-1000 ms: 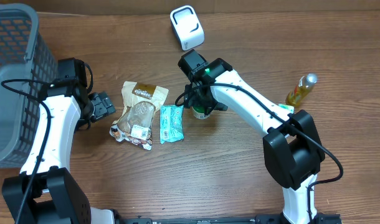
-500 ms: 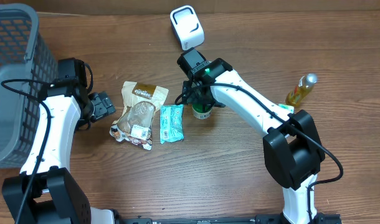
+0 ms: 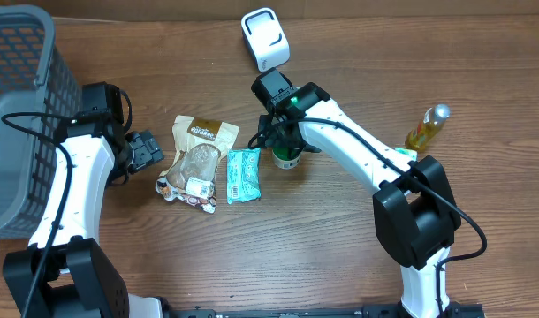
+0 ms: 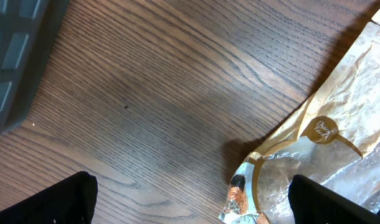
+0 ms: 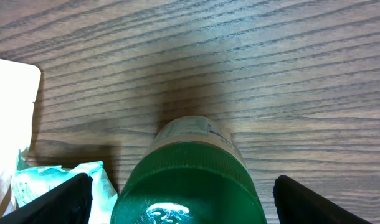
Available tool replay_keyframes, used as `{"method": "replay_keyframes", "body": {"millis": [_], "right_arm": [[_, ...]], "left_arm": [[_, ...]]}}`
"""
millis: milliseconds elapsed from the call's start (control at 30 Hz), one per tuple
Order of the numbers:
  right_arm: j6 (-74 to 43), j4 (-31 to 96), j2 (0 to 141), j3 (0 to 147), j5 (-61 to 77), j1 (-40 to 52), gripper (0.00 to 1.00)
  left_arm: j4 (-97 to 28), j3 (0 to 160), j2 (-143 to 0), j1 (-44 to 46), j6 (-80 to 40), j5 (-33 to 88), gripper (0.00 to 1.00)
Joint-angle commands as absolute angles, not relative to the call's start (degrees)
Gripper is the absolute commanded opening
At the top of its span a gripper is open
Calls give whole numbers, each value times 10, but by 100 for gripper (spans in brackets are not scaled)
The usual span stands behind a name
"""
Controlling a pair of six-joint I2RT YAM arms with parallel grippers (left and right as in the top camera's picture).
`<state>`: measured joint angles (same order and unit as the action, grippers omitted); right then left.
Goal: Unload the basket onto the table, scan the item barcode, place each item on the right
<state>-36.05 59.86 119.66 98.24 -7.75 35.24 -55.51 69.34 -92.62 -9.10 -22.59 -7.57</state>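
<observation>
Overhead: right gripper (image 3: 277, 140) sat over the jar (image 3: 288, 159) mid-table, jaws apart either side of its green lid, no grip yet. White scanner (image 3: 265, 39) stood by the table's far edge, apart from the jar. Idle left gripper (image 3: 148, 148) gaped empty beside the bag (image 3: 197, 163). Pick, present and scan all looked pending.

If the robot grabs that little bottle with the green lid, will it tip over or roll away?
Standing upright, the bottle would probably tip if bumped sideways, and being round it might then roll across the wooden table. It looks hard, so it likely won't squash. Its smooth green lid may feel slippery to the right pincer.
</observation>
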Motion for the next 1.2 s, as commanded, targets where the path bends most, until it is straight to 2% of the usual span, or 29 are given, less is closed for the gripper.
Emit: {"method": "replay_keyframes", "body": {"millis": [0, 333, 667, 933, 1167], "right_arm": [[-363, 581, 1197, 965, -84, 349, 89], [-375, 591, 1197, 958, -83, 349, 72], [-375, 640, 1197, 958, -74, 349, 66], [-375, 694, 1197, 958, -67, 349, 67], [-375, 711, 1197, 958, 43, 349, 73]], "left_arm": [[-554, 692, -915, -93, -233, -79, 100], [-554, 692, -915, -93, -233, -79, 100], [-554, 692, -915, -93, -233, -79, 100], [-554, 692, -915, -93, -233, -79, 100], [-554, 692, -915, -93, -233, -79, 100]]}}
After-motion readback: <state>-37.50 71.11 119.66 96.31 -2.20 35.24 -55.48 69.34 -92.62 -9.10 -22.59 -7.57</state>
